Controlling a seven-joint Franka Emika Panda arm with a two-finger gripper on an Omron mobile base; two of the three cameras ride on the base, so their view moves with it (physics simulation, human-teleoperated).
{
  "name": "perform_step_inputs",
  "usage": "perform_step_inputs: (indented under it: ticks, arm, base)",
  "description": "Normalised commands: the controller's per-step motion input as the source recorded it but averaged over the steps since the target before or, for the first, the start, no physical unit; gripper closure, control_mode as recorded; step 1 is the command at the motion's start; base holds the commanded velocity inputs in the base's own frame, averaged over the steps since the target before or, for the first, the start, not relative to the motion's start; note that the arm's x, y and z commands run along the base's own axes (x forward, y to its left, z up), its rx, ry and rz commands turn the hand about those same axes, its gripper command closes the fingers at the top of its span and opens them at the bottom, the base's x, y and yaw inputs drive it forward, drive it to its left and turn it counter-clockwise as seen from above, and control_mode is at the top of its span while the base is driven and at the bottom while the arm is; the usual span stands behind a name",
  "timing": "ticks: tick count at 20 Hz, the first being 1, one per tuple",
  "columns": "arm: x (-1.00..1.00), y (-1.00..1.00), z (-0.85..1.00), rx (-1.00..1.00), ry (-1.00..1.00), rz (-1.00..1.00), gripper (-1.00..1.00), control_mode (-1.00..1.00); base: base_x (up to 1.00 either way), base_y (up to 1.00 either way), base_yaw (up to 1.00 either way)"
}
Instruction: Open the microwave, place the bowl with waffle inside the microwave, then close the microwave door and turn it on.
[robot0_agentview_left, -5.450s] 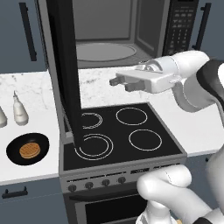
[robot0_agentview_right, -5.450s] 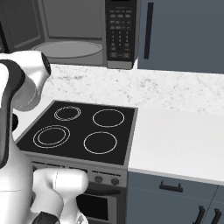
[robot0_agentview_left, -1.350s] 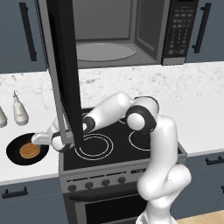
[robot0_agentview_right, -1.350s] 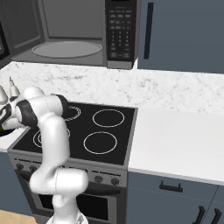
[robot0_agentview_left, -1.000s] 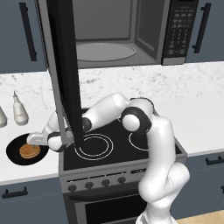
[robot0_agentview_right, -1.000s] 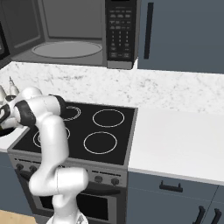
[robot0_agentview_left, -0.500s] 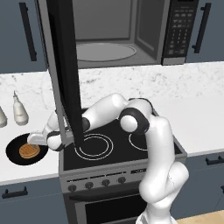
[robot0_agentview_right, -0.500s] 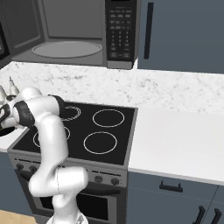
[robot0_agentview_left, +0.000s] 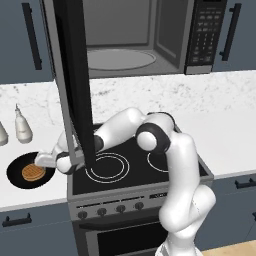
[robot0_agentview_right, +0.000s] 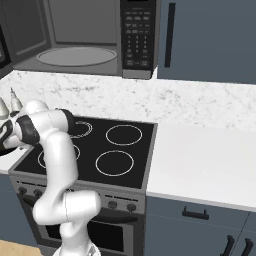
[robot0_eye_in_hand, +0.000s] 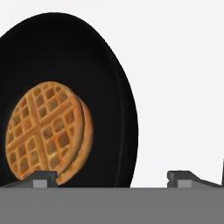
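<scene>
Over the last second we edge our wide-open gripper (robot0_agentview_left: 41, 161) closer to the bowl (robot0_agentview_left: 19, 172) with the waffle (robot0_agentview_left: 33, 172), lower left of the left base view; grasping its rim looks next.

Black bowl (robot0_agentview_left: 17, 175), golden-brown grid-pattern waffle (robot0_eye_in_hand: 46, 131); white speckled counter (robot0_agentview_left: 215, 125); black stove (robot0_agentview_right: 115, 150) with white rings; dark-glass microwave door (robot0_agentview_left: 75, 85).

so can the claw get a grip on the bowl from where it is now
Probably yes: the open claw sits right at the rim of the bowl, one fingertip over the waffle and one outside, the rim between them.
</scene>
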Motion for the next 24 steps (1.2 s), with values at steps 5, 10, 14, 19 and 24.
perform_step_inputs:
  ticks: [5,10,14,19,24]
  arm:
    - [0.05,0.00,-0.09,-0.01,0.00,-0.01,-1.00,-1.00]
    - [0.00,0.00,0.00,0.00,0.00,0.00,-1.00,-1.00]
    - [0.00,0.00,0.00,0.00,0.00,0.00,1.00,-1.00]
    - [0.00,0.00,0.00,0.00,0.00,0.00,1.00,-1.00]
    - [0.00,0.00,0.00,0.00,0.00,0.00,1.00,-1.00]
  base:
    - [0.00,0.00,0.00]
    - [0.00,0.00,0.00]
    - [0.00,0.00,0.00]
    - [0.00,0.00,0.00]
    - [0.00,0.00,0.00]
